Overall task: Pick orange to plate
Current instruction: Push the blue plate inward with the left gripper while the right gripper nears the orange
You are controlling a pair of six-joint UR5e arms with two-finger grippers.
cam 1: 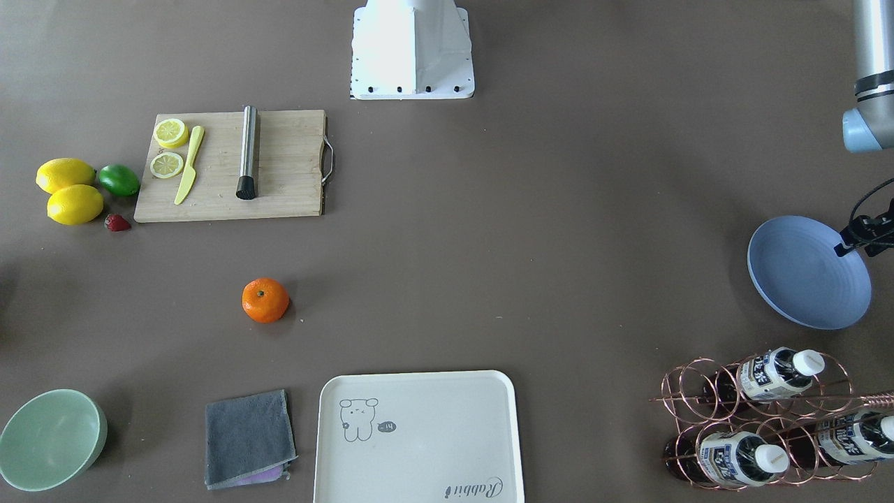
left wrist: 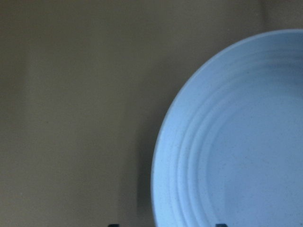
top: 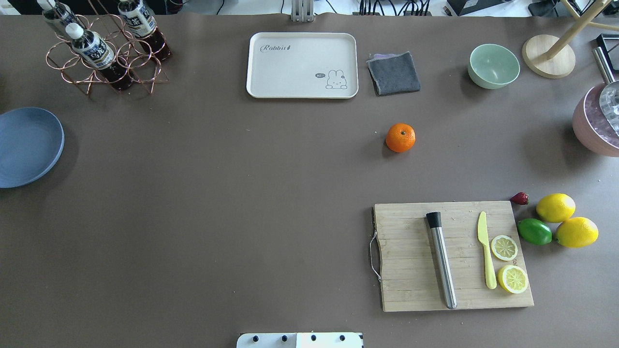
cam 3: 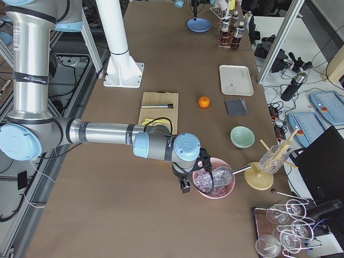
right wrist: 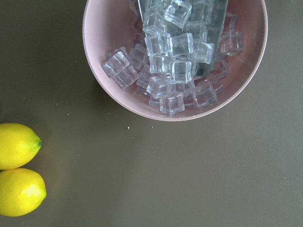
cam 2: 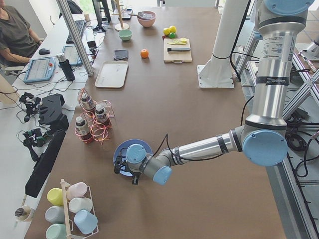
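The plate (cam 1: pixel 796 286) lies flat on the table at the robot's left end with nothing on it. Next to it, a copper wire rack (cam 1: pixel 705 398) holds three bottles (cam 1: pixel 775 374). The cream tray (cam 1: pixel 433 447) and the pale-green bowl (cam 1: pixel 49 440) are both bare inside. At the robot's right end, a pink bowl (right wrist: pixel 94 47) is heaped with ice cubes (right wrist: pixel 170 71), and a metal scoop (top: pixel 604 65) rests in it. The cutting board (cam 1: pixel 279 168) carries two lemon slices (cam 1: pixel 170 133), a yellow knife (cam 1: pixel 188 165) and a steel rod with a black tip (cam 1: pixel 247 154).

The orange (cam 1: pixel 265 300) sits on the bare table between the cutting board and the tray. It touches nothing and is well apart from the plate, less than half the table's length away.

The left arm's upper link stands upright and its forearm reaches out low and nearly level. This puts the left gripper (cam 2: pixel 123 169) above the plate's rim, pointing down. Its wrist view shows only two dark tips at the bottom edge, so the fingers seem parted, with the plate's rim between them.

The right arm is posed much the same. The right gripper (cam 3: pixel 185 181) hangs by the near edge of the pink bowl, and its fingers are spread.
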